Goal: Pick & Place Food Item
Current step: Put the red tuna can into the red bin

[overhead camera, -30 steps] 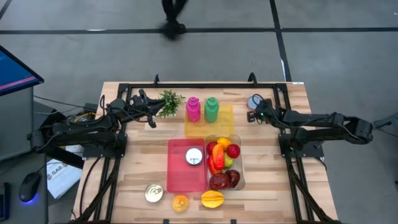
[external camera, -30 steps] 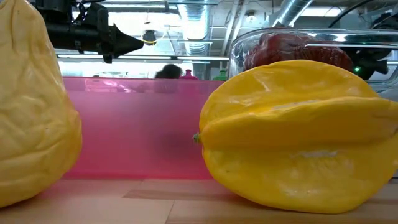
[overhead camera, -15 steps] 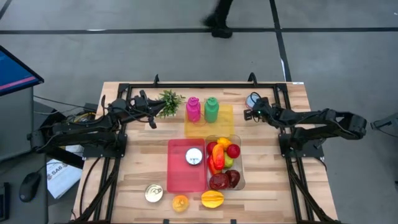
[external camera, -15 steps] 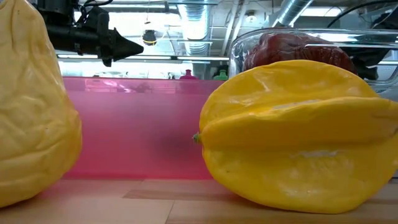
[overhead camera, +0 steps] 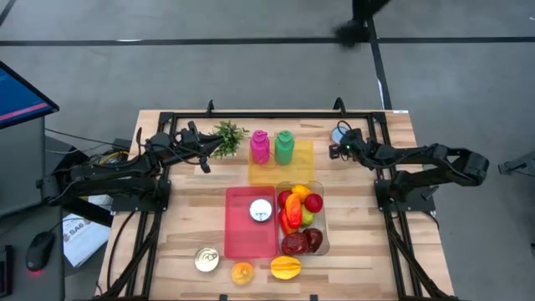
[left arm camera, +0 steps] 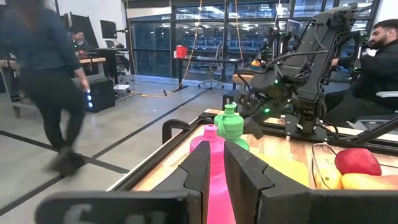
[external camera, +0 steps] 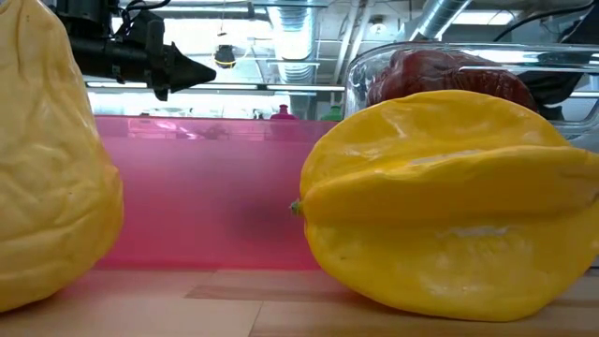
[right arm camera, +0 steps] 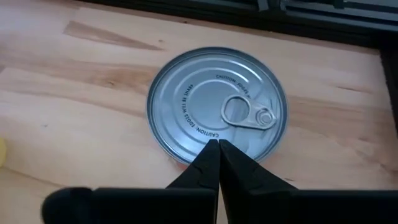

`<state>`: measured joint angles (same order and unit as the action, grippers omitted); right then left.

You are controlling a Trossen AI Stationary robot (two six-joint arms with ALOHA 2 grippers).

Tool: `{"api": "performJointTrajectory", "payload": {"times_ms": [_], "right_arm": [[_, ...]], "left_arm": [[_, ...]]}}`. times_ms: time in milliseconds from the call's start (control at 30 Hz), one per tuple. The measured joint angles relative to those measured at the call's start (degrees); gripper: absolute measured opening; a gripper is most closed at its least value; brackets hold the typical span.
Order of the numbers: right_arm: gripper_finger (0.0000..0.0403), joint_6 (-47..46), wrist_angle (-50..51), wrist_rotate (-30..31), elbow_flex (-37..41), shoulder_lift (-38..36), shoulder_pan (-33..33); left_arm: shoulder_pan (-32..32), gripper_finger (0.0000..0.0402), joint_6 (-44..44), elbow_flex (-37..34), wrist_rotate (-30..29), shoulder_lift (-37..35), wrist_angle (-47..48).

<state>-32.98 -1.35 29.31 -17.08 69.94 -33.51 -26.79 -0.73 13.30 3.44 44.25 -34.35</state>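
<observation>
A wooden surface (overhead camera: 351, 251) seen from above holds a spread of toy food between two dark robot arms. At the far right corner, the right pincer (overhead camera: 341, 151) hangs with its fingertips pressed together, empty, directly above a silver pull-tab can (right arm camera: 216, 106) that stands upright on the wood; the wrist view looks straight down on its lid. The can appears to be the food item chosen, and the step in hand looks like the approach, with no grasp made yet. The next move would call for the right pincer to spread its fingers wider than the can, descend around its sides and close. In the middle of the surface lies a pink tray (overhead camera: 238, 242) carrying a second can, and just beside it a clear bin (overhead camera: 323, 219) filled with red, orange and yellow fruit; which of the two is the destination cannot be told. A third can, an orange fruit and a yellow starfruit (overhead camera: 285, 267) sit along the near edge. The left pincer (overhead camera: 203, 161) waits at the far left, nearly closed and holding nothing, near a small green plant (overhead camera: 227, 136), a pink bottle (overhead camera: 260, 146) and a green bottle (overhead camera: 284, 147).
</observation>
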Motion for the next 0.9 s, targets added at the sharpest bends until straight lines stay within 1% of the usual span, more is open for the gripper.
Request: {"api": "performJointTrajectory", "payload": {"times_ms": [167,433,600,900], "right_arm": [[0.0,0.0,-0.1,-1.0,0.0,0.7,0.4],[0.0,0.0,0.9,-2.9,0.1,-1.6,2.4],[0.0,-0.1,1.8,-4.2,0.1,-1.8,2.8],[0.0,-0.3,4.1,-5.0,0.1,-1.8,6.0]], "left_arm": [[0.0,0.0034,0.0,0.0,0.0,0.0,0.0],[0.0,0.0034,0.0,0.0,0.0,0.0,0.0],[0.0,0.0034,0.0,0.0,0.0,0.0,0.0],[0.0,0.0034,0.0,0.0,0.0,0.0,0.0]]}}
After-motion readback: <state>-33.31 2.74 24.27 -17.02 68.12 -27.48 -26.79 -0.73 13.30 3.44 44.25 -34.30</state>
